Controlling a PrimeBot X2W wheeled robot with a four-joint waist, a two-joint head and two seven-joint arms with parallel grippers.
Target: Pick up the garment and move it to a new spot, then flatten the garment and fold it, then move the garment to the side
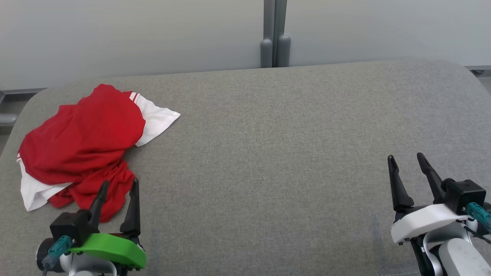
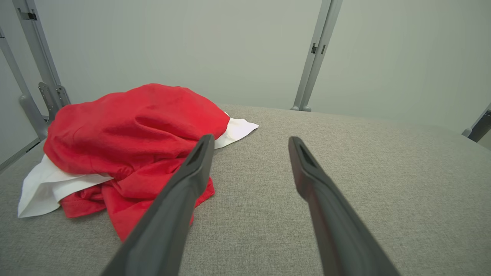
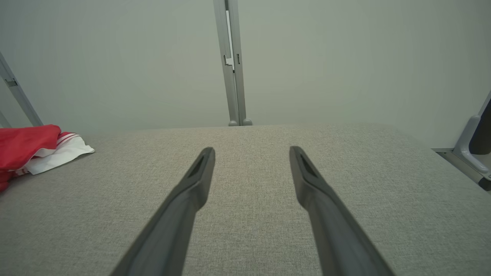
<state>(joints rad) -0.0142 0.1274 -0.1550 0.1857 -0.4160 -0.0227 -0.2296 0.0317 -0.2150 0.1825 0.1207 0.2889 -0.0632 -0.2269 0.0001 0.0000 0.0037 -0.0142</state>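
**Red garment in a heap, both grippers wide open and empty**

Crumpled at the left end of the table [image 1: 268, 153], toward the far edge: the garment [image 1: 80, 142], thin red cloth bunched into a soft, wrinkled mound. White panels poking out on two sides, flatter and smoother than the red. One drawn out to a point toward the middle of the table, the other tucked under the near-left corner. Thin red-and-white stripes where the two colours meet.

Table covered in grey woven fabric, fine-grained and a bit fuzzy, with rounded corners. Behind it, plain pale wall panels [image 1: 134, 34] and a grey metal post [image 1: 275, 34] with rounded feet.

Left gripper [image 1: 119, 182] right at the near edge of the heap, spread as wide as it goes, nothing held. Two long dark matte fingers [image 2: 188, 184], tapering to narrow tips, on a bright green plastic mount [image 1: 111, 249]. In the left wrist view, one finger crossing in front of the red hem; can't tell whether touching or not.

Right gripper [image 1: 405, 156] well apart from the cloth, over bare grey fabric at the right end. Same dark tapered shape on a white mount [image 1: 422, 220], also spread fully, empty.
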